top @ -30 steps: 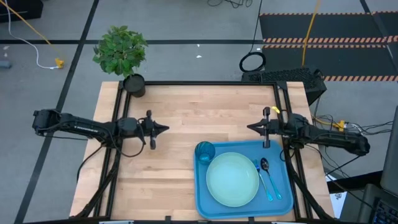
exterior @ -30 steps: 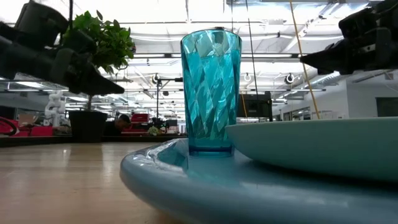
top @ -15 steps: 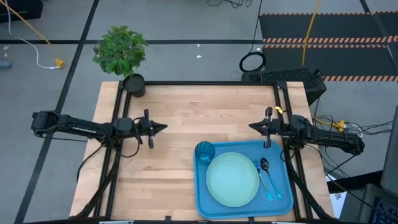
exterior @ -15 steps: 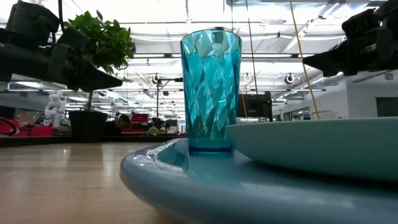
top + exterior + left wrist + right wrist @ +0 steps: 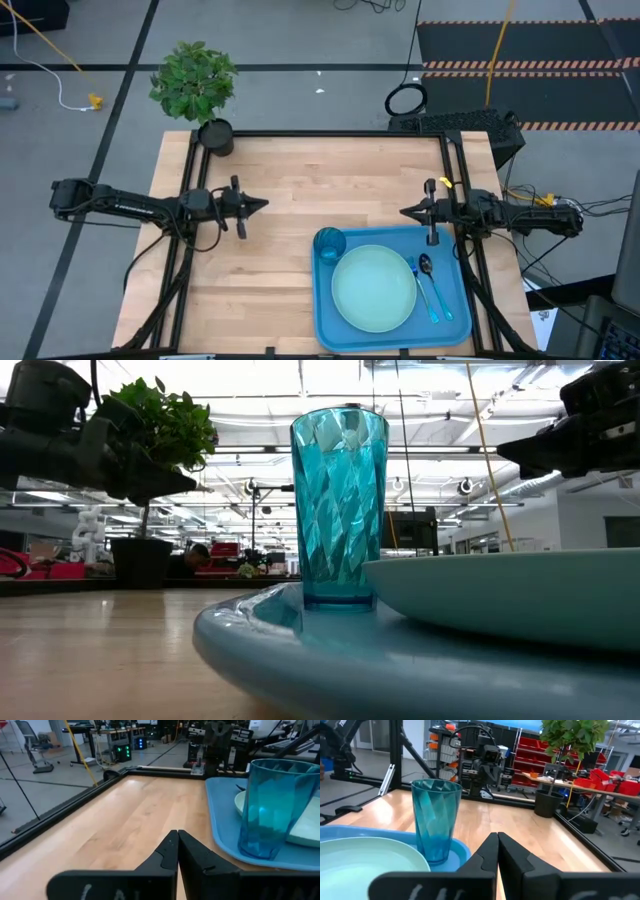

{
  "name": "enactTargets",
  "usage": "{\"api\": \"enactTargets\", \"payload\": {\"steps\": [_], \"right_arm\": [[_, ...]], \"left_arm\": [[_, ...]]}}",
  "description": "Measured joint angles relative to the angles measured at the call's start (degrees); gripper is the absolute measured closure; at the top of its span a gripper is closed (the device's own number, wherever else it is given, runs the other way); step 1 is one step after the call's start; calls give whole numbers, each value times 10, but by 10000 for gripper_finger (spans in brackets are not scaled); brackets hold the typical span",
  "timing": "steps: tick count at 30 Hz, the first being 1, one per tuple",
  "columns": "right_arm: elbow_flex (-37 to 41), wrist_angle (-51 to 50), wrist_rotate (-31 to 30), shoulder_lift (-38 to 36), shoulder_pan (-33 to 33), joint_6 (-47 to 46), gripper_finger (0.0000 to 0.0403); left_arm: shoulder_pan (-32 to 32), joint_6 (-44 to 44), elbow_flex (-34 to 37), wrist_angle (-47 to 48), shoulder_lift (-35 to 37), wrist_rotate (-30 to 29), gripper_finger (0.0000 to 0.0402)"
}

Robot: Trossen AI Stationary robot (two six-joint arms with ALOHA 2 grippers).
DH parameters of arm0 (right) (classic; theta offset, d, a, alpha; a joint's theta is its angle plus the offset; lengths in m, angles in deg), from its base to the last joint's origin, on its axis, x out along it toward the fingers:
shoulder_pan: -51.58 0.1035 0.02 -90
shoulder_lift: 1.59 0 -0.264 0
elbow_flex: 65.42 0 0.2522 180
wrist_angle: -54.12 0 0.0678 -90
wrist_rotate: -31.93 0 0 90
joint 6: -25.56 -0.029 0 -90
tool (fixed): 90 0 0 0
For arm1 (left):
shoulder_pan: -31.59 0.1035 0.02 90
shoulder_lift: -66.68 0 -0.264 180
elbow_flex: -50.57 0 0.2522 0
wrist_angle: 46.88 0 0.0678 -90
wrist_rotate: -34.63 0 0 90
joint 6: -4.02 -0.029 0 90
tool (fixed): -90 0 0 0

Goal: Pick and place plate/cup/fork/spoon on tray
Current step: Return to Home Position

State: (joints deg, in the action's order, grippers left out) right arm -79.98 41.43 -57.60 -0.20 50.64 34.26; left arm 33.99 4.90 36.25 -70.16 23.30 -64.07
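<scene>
The blue tray (image 5: 340, 325) lies at the table's near right. On it rest the mint-green plate (image 5: 373, 288), the teal cup (image 5: 330, 243) standing upright at its far left corner, and the spoon (image 5: 426, 267) and fork (image 5: 418, 280) side by side right of the plate. My left gripper (image 5: 264, 205) is shut and empty above the table's left middle. My right gripper (image 5: 404, 212) is shut and empty above the tray's far edge. The cup also shows in the left wrist view (image 5: 267, 810) and the right wrist view (image 5: 435, 820).
A black plant pot (image 5: 216, 137) with a green plant (image 5: 193, 80) stands at the table's far left corner. A black frame (image 5: 330, 134) runs along the table's edges. Bare wood (image 5: 300, 190) lies between the two grippers.
My right gripper has moved a little toward the table's near edge, still shut. My left gripper has risen slightly. The tableware on the tray has kept still.
</scene>
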Motion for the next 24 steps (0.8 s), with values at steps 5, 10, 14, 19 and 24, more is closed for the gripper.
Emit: {"api": "enactTargets", "payload": {"steps": [5,10,14,19,24], "right_arm": [[0,-1,-1,0,0,5,403],[0,-1,-2,0,0,-5,403],[0,0,-2,0,0,-29,403],[0,5,-2,0,-1,-36,403],[0,6,-2,0,-1,-36,403]], "left_arm": [[-11,4,0,0,0,0,396],[-21,3,0,0,0,0,396],[-25,-8,0,3,0,0,395],[-25,-13,0,9,0,-4,398],[-25,-17,0,9,12,-8,394]]}}
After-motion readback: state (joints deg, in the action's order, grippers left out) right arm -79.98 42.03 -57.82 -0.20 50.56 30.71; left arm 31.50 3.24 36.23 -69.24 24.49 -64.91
